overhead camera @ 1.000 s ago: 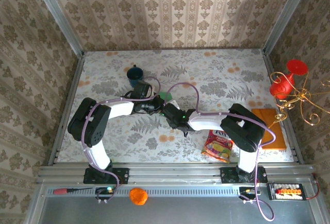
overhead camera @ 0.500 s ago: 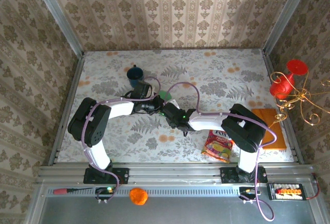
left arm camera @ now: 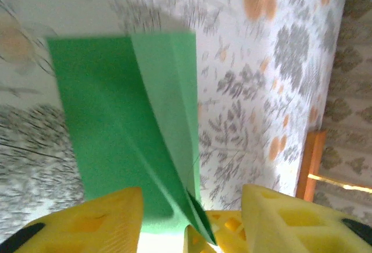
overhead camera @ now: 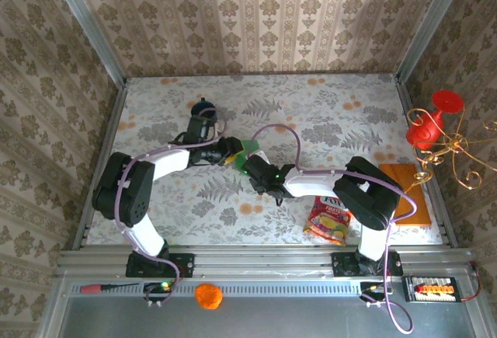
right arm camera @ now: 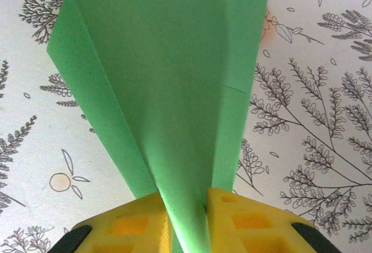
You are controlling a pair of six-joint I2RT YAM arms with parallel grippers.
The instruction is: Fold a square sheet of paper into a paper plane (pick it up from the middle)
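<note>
Since the earlier frames my left arm has swung its elbow outward toward the table's left edge. Its forearm now runs past the blue mug (overhead camera: 203,110), and the left gripper (overhead camera: 233,156) has opened from a closed state. The right arm has hardly shifted.

Overhead view: the paper plane (overhead camera: 248,148) shows as a small bright-green patch near the middle of the table (overhead camera: 342,120), just right of the mug. Both tools meet at it, the left gripper from the left and the right gripper (overhead camera: 250,164) from the right. The snack packet (overhead camera: 328,220) and the orange-brown board (overhead camera: 404,190) lie well apart on the right.

Left wrist view: the left gripper (left arm camera: 192,193) has its yellow fingers (left arm camera: 93,221) spread to a moderate gap, with no pad pressing the paper. The paper plane (left arm camera: 128,131) extends away from the gap, with a long diagonal crease dividing a darker panel from a lighter one. Its narrow end descends between the fingers. I cannot tell whether it touches either finger. A strip of the board (left arm camera: 308,166) shows at the right margin.

Right wrist view: the right gripper (right arm camera: 186,200) is clamped on the paper plane (right arm camera: 168,72), its two yellow pads (right arm camera: 131,224) squeezing the folded layers where they taper to a narrow end. The paper fans out broad beyond the fingertips, above the floral table surface.
</note>
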